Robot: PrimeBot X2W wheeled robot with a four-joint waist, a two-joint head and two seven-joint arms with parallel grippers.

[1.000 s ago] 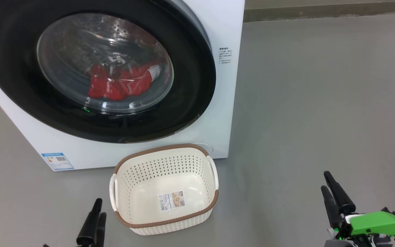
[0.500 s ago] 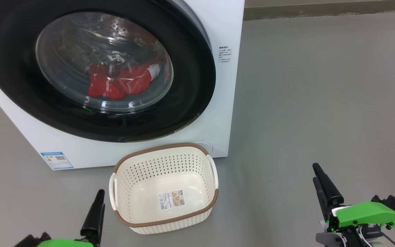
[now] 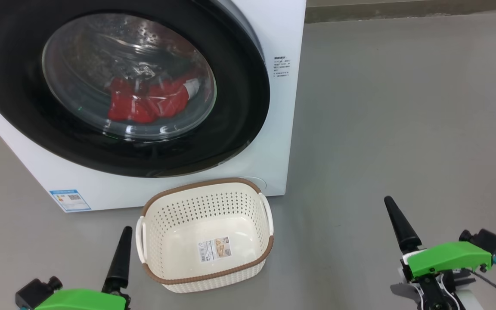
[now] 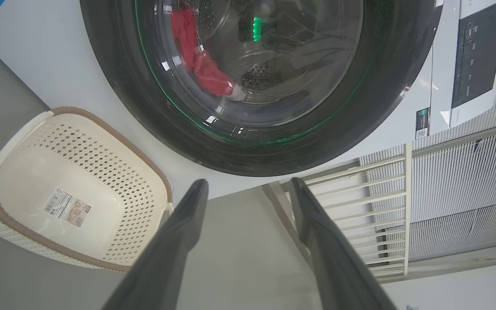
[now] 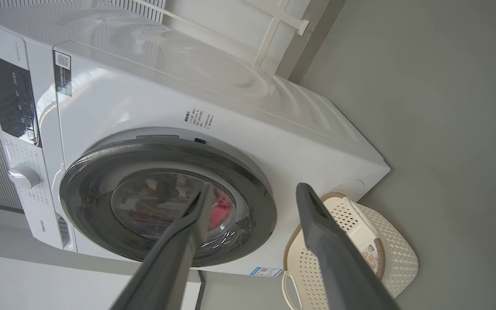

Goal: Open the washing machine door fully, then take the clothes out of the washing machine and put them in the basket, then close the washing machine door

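Head view first: what is the largest thing ahead of the jaws?

The big white front-loading washing machine (image 3: 284,142), well beyond both sets of fingertips. Its large round door (image 3: 241,90), with a glossy black rim and bulging glass bowl, sits flush against the front, so I judge it shut.

And the load?

The bright red fabric clothes (image 3: 144,105) with white trim lie behind that glass, well beyond either pair of jaws. The small cream-white perforated plastic basket (image 3: 207,184) with a brown rim stands empty on the grey floor (image 3: 381,107). It is just inward of the left gripper (image 3: 125,232) and well apart from the right gripper (image 3: 390,206).

How do the jaws stand?

Each wrist view shows its two dark fingers spread apart with nothing between them.

What has changed in the last second?

Both grippers have risen and reached forward toward the machine, and the right one has also drifted inward. The slight slide of machine and basket is the camera's.

Meaning?

Likely the approach to the door. No step is done yet: door closed, clothes inside, basket empty.
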